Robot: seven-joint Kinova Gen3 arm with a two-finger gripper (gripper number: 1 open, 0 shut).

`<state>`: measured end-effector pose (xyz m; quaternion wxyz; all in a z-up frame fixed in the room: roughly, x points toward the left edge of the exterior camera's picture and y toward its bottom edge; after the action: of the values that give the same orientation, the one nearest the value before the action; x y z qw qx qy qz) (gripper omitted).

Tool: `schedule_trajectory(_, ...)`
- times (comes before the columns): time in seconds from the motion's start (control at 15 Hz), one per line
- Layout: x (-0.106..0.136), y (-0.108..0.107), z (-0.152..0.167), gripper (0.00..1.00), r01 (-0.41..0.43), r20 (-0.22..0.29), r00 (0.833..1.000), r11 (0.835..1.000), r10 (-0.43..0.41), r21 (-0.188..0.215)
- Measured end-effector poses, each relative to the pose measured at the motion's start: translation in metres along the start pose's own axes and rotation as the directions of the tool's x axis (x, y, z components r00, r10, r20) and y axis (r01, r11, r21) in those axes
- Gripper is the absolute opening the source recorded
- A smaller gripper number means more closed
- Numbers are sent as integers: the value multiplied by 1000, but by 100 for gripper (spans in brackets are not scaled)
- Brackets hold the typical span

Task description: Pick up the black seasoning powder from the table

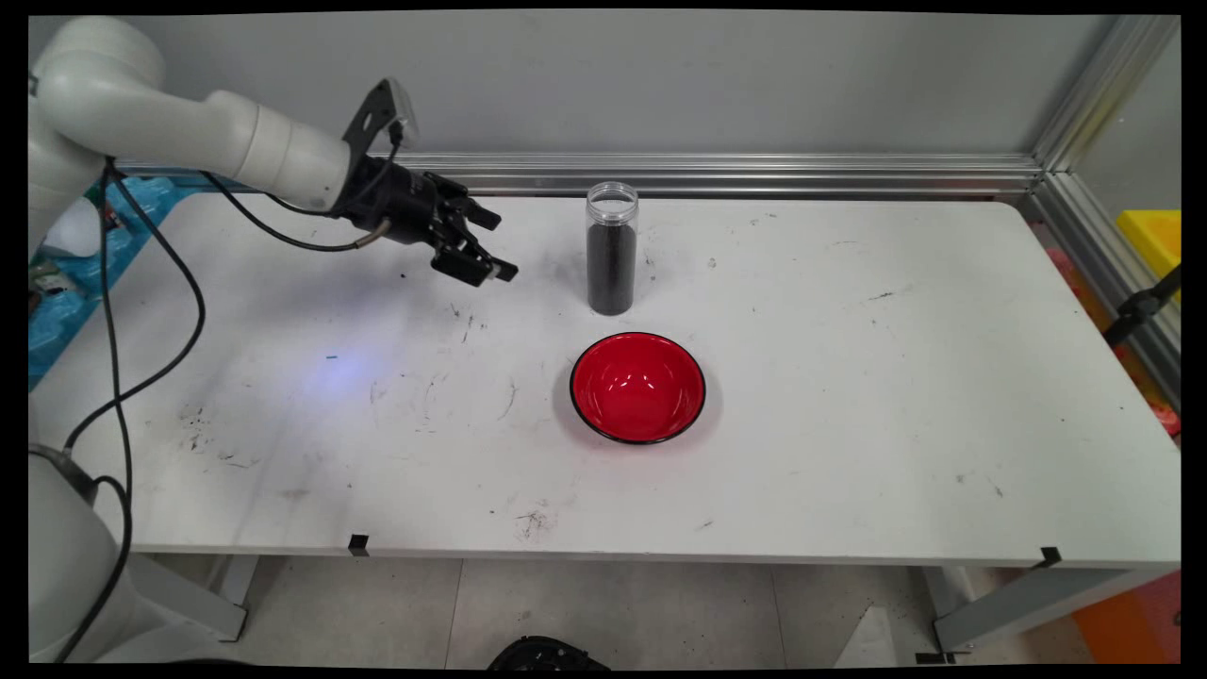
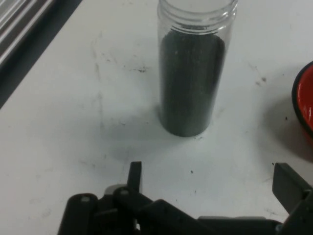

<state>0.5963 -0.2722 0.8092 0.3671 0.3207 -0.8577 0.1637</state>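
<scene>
Black pincer hangs above white counter, fingers spread apart, gripping nothing. Ahead of pincer, apart from it: clear lidless jar standing upright, mostly filled with dark grains. Red bowl with black rim beyond jar's near side, well apart from pincer, empty.

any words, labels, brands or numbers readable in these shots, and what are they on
None can be read.
The jar of dark grains: clear wall, no label in either view.
The red bowl: plain, no marking.
The gripper, jaws open, black and unlettered.
The table: only scuffs and specks, no print.
The blue sheet at the left edge: patterned, too small to read.
</scene>
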Motion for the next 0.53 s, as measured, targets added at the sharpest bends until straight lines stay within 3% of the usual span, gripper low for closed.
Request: schedule_trajectory(0.53,3,-9,47,100,-46,-28,999,998,45,-40)
